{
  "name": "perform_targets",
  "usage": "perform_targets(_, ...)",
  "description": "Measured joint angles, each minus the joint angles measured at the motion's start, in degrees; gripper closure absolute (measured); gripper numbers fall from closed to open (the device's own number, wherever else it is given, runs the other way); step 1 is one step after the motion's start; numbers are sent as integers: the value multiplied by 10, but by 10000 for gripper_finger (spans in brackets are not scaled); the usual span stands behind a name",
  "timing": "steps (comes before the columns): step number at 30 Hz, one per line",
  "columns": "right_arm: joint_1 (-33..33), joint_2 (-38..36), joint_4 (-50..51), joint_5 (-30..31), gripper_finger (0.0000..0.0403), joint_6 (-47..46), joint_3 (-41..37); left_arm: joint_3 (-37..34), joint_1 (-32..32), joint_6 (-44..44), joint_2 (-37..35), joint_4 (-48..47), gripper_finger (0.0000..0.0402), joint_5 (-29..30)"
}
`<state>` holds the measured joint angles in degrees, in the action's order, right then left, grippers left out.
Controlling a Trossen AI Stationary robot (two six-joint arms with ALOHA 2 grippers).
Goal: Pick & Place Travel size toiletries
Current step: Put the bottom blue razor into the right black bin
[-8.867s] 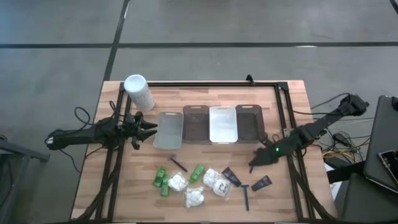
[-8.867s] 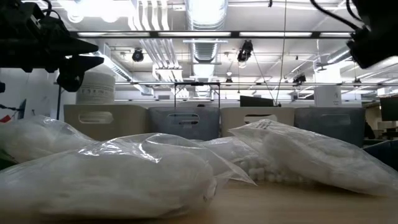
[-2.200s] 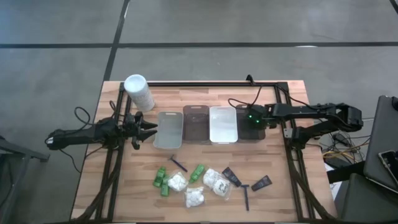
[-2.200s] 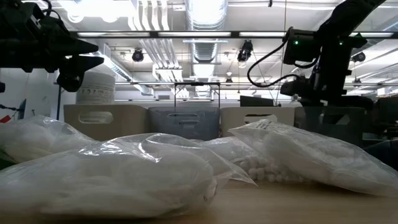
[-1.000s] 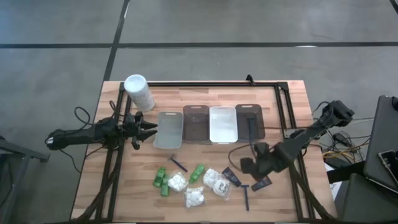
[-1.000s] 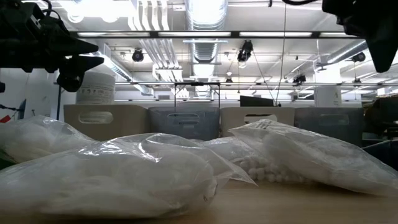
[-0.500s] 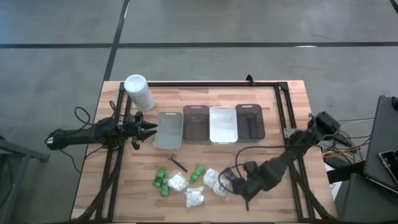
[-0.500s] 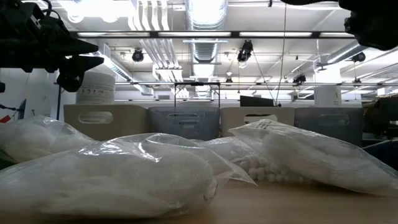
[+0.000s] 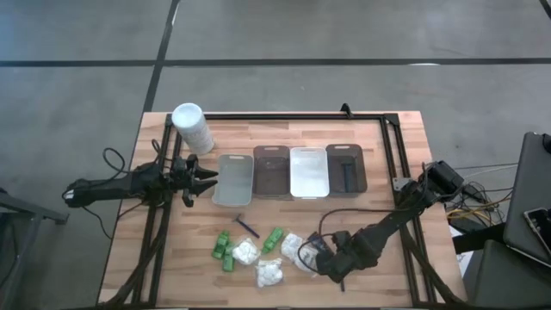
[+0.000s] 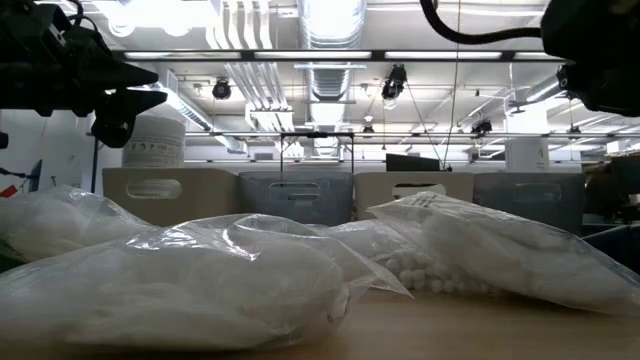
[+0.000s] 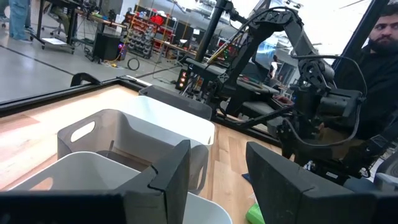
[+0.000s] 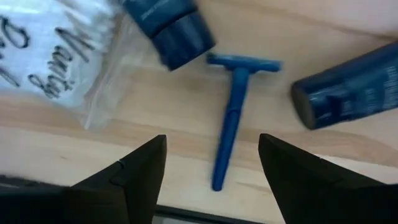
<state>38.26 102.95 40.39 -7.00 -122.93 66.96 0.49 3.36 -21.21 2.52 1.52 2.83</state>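
My right gripper point(image 9: 337, 263) point(image 12: 212, 149) hovers open near the table's near edge, pointing down, one finger on each side of a slim blue razor point(image 12: 231, 118) that lies flat on the wood, touching nothing. Two dark tubes point(image 12: 168, 31) point(image 12: 342, 93) and a white packet point(image 12: 50, 56) lie around it. Green bottles point(image 9: 225, 247) point(image 9: 274, 238), further white packets point(image 9: 245, 251) point(image 9: 269, 272) and another razor point(image 9: 247, 226) lie to its left. A dark razor point(image 9: 347, 175) lies in the rightmost tray. My left gripper point(image 9: 207, 179) point(image 11: 217, 165) waits open beside the leftmost tray.
Four trays point(image 9: 233, 179) point(image 9: 272, 172) point(image 9: 309, 172) point(image 9: 346, 155) stand in a row mid-table. A tall white container point(image 9: 192, 127) stands at the far left corner. A black frame point(image 9: 396, 138) borders the table. Crinkly packets point(image 10: 200, 280) fill the low view. A person point(image 11: 379, 56) stands beyond the table.
My right gripper has travelled from just near of the rightmost tray toward the table's near edge and a little left, ending over the blue razor among the dark tubes. The left arm and all the items but the dark razor now in the rightmost tray have kept still.
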Motion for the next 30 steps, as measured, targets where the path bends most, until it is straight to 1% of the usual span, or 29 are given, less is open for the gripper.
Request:
perform_targets(12,2,10,-6,2,197,-5,-16,0,0,0,1,0,241,0)
perform_targets(16,4,21,-30,-2,201,-1,-23,0,0,0,1,0,241,0)
perform_targets(23,5,40,-33,-7,202,10,-26,0,0,0,2,0,241,1)
perform_targets(26,5,43,-33,-9,218,18,-27,0,0,0,3,0,241,1)
perform_targets(30,5,44,-29,-10,255,27,-28,0,0,0,3,0,241,0)
